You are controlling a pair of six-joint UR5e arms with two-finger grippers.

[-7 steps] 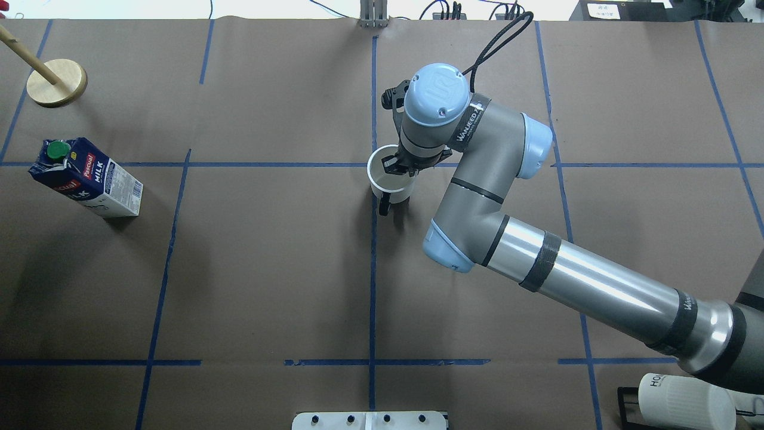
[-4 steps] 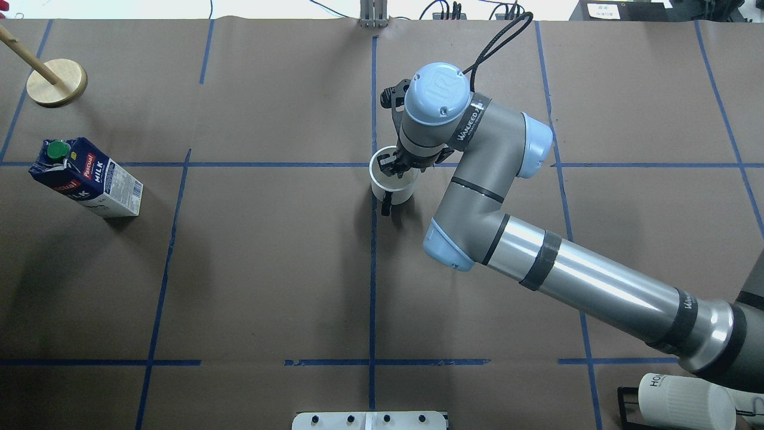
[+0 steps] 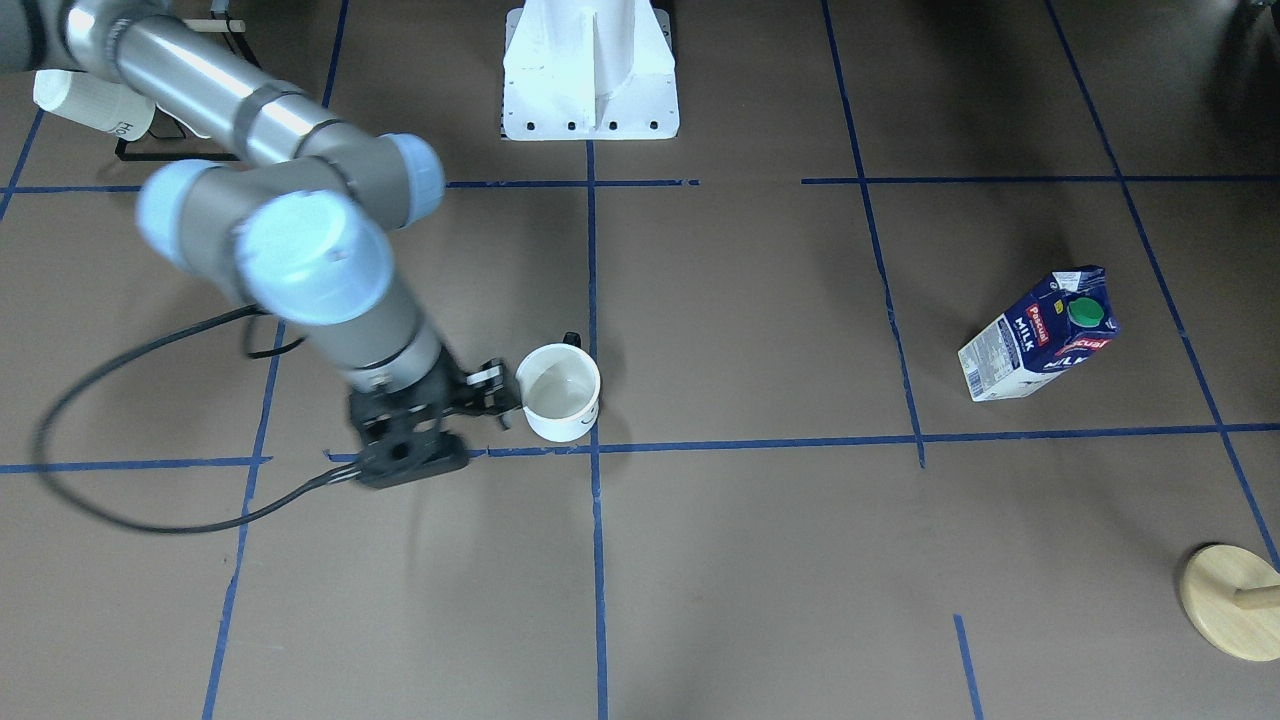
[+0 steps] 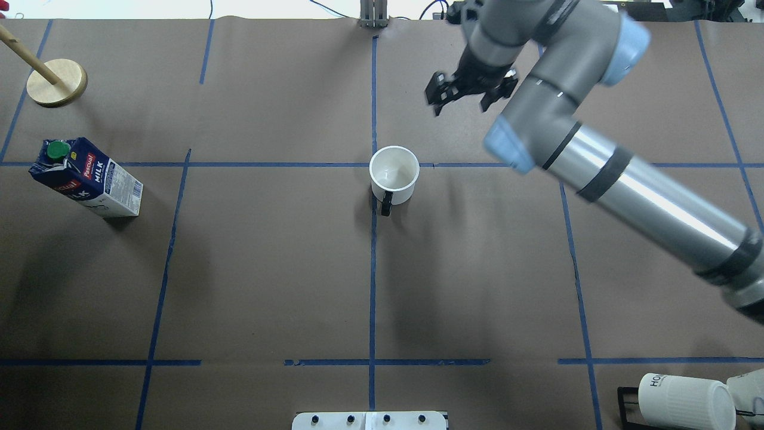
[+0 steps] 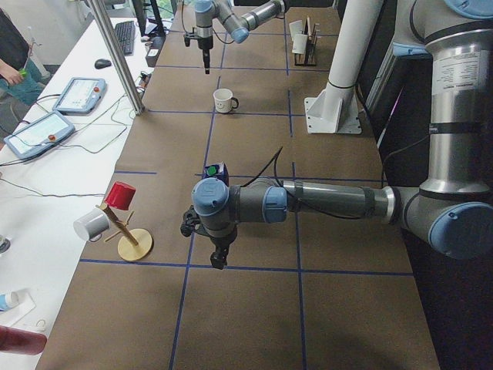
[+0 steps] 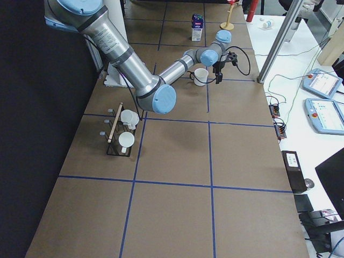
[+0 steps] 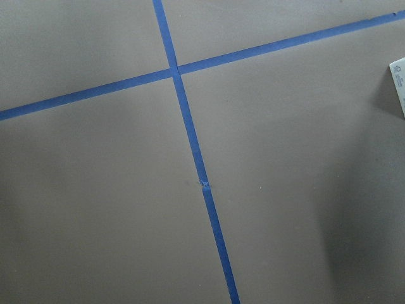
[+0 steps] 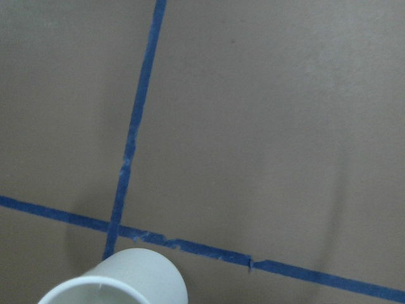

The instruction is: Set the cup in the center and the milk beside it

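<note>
— What lettering do we read?
— "Pascual", "MILK" on the milk [image 4: 86, 177], far left of the right pincer [image 4: 462, 101], fingers spread, empty. The cup [image 4: 393, 173] stands nearer, at the center [image 4: 373, 165]. The left pincer [image 5: 219, 258]: grip unreadable.

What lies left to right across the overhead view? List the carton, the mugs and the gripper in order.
milk → cup → right gripper → ribbed white mug

Cup [image 3: 560, 393] just beside the center [image 3: 594, 447] on its right, milk [image 3: 1040, 350] well apart on the left.
</note>
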